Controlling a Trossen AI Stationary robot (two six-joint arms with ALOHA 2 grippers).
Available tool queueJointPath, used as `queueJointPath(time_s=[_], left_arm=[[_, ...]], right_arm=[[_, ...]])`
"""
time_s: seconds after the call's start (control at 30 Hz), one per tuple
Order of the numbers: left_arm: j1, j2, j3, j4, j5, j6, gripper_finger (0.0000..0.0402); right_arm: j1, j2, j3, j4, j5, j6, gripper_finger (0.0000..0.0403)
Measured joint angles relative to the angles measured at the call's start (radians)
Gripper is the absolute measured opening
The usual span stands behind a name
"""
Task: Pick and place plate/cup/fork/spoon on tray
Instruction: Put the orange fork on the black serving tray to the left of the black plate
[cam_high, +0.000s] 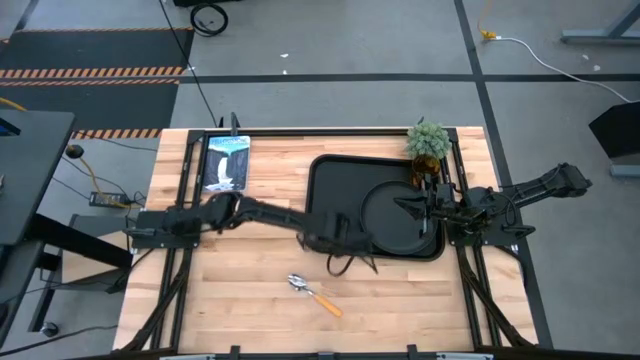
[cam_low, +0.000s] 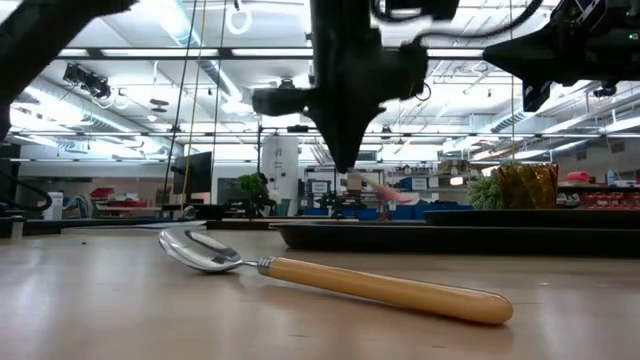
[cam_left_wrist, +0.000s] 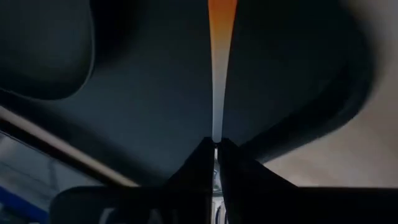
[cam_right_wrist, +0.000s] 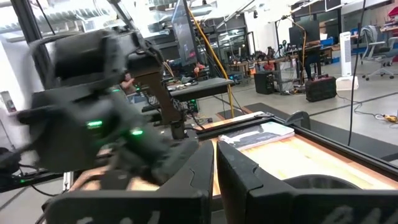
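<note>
The black tray (cam_high: 335, 175) lies on the table's right half, with the round black plate (cam_high: 385, 215) on it. The amber cup (cam_high: 428, 172) stands at the tray's far right corner, beside a green plant (cam_high: 428, 140). The spoon (cam_high: 315, 293) lies flat on the wood near the table's front edge and is close up in the low view (cam_low: 330, 275). My left gripper (cam_high: 340, 243) is over the tray's near left part, shut on the fork (cam_left_wrist: 221, 50). My right gripper (cam_high: 405, 207) is over the plate, shut and empty. My left gripper pinches the fork's silver metal part (cam_left_wrist: 216, 132) between its two fingertips. The fork lies crosswise to the fingers, its orange handle (cam_left_wrist: 222, 25) pointing out to the side. The handle's far end leaves the picture, so whether it touches the tray cannot be told.
A printed card or booklet (cam_high: 226, 162) lies at the table's far left. Bare wood lies along the near edge around the spoon. The tray's raised rim (cam_low: 450, 237) stands behind the spoon in the low view.
</note>
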Motion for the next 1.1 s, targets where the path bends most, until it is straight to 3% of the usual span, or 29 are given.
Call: queueJointPath(time_s=[0.13,0.33,0.47,0.57,0.9,1.1], left_arm=[[0.074,0.0,0.0,0.036,0.004,0.226,0.0015],[0.16,0.0,0.0,0.216,0.186,0.598,0.0018],[0.196,0.007,0.002,0.352,0.276,0.761,0.0018],[0.219,0.011,-0.011,0.367,0.331,0.795,0.0019],[0.242,0.011,-0.189,0.435,0.33,0.897,0.0019],[0.242,0.011,-0.23,0.444,0.306,0.908,0.0021]], right_arm=[[0.0,0.0,0.0,0.0,0.0,0.0,0.0027],[0.0,0.0,0.0,0.0,0.0,0.0,0.0027],[0.0,0.0,0.0,0.0,0.0,0.0,0.0027],[0.0,0.0,0.0,0.0,0.0,0.0,0.0027],[0.0,0.0,0.0,0.0,0.0,0.0,0.0027],[0.0,0.0,0.0,0.0,0.0,0.0,0.0027]])
